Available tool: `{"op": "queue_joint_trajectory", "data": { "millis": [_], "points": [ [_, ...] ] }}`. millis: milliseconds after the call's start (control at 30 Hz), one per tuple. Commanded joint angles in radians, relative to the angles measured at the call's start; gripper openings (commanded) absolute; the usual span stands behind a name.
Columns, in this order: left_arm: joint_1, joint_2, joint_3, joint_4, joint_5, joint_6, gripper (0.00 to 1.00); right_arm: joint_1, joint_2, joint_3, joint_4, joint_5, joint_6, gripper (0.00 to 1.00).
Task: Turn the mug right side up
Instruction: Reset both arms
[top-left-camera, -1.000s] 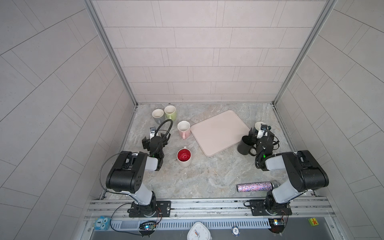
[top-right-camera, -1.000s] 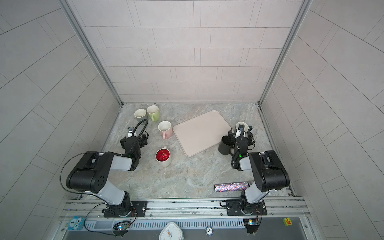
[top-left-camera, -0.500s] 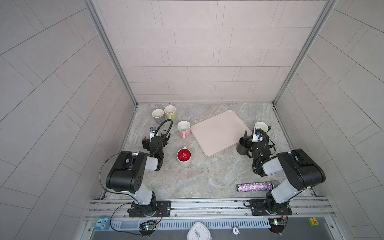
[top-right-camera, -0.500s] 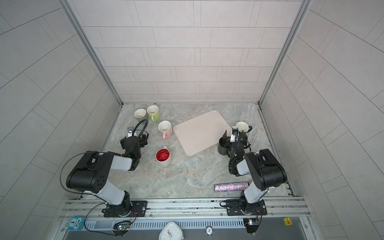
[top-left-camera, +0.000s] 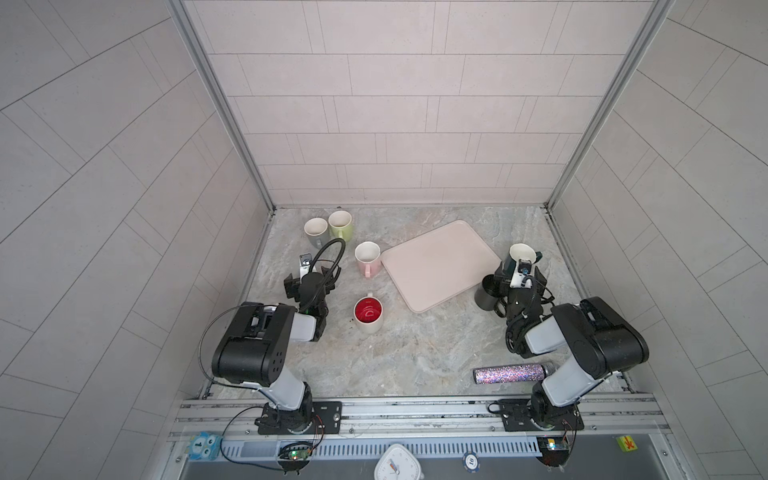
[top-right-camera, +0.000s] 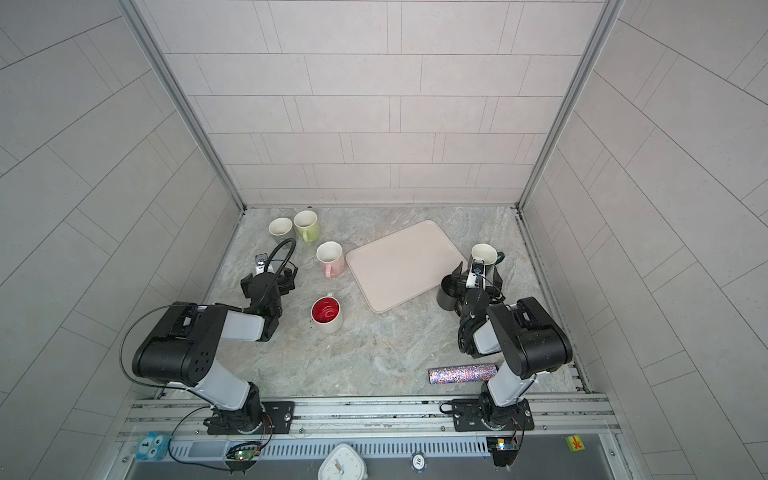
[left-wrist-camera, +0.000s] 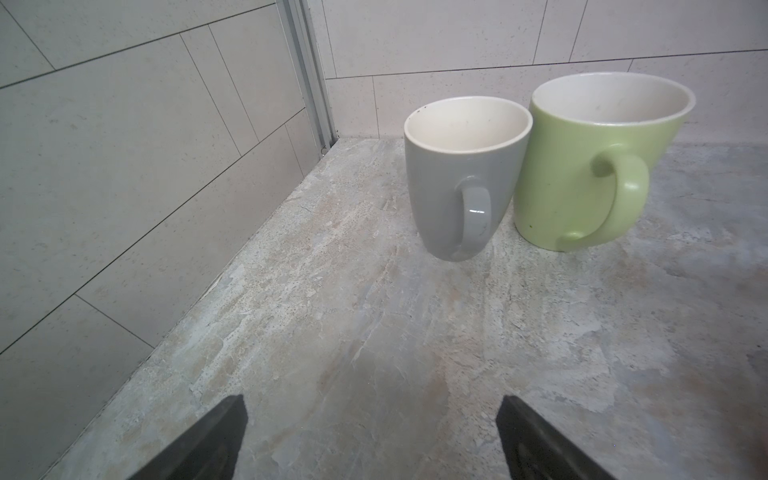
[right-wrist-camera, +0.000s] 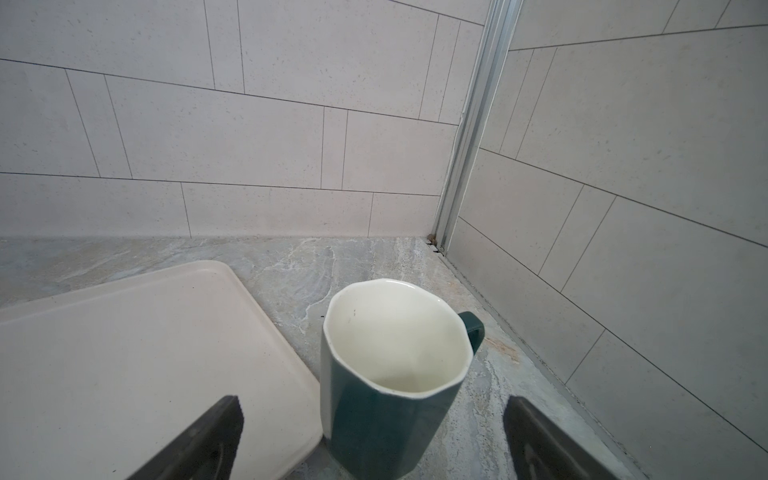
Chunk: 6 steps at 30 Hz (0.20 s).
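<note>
A dark mug (top-left-camera: 485, 292) stands at the tray's near right corner, partly hidden by my right arm. Its top looks dark, and I cannot tell whether its mouth faces up or down. Just behind it a teal mug (right-wrist-camera: 386, 374) with a white inside stands upright, handle to the right. My right gripper (right-wrist-camera: 372, 399) is open, its fingers on either side of the teal mug's near side and apart from it; in a top view the right gripper (top-left-camera: 518, 268) sits between the two mugs. My left gripper (left-wrist-camera: 370, 399) is open over bare table, also seen at the left gripper (top-left-camera: 311, 272).
A grey mug (left-wrist-camera: 461, 178) and a green mug (left-wrist-camera: 590, 166) stand upright and touching near the back left corner. A pink mug (top-left-camera: 368, 255) and a red-lined mug (top-left-camera: 368, 313) stand left of the pink tray (top-left-camera: 440, 266). A glittery tumbler (top-left-camera: 511, 372) lies near the front right.
My right gripper has shifted a little toward the tray and back, still open near the teal mug. The left arm and all the mugs have stayed put.
</note>
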Motion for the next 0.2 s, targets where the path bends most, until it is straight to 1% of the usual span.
{"op": "queue_joint_trajectory", "data": {
  "millis": [0, 67, 167],
  "points": [
    [0.003, -0.003, 0.009, -0.001, -0.009, -0.005, 1.0, 0.007, 0.014, -0.004, -0.109, 0.043, -0.025, 0.99],
    [0.004, -0.002, 0.009, 0.0, -0.009, -0.004, 1.0, 0.023, 0.009, 0.023, -0.16, 0.064, -0.041, 0.99],
    [0.005, -0.004, 0.009, 0.0, -0.008, -0.005, 1.0, 0.028, 0.011, 0.03, -0.173, 0.075, -0.04, 0.99]
  ]
}}
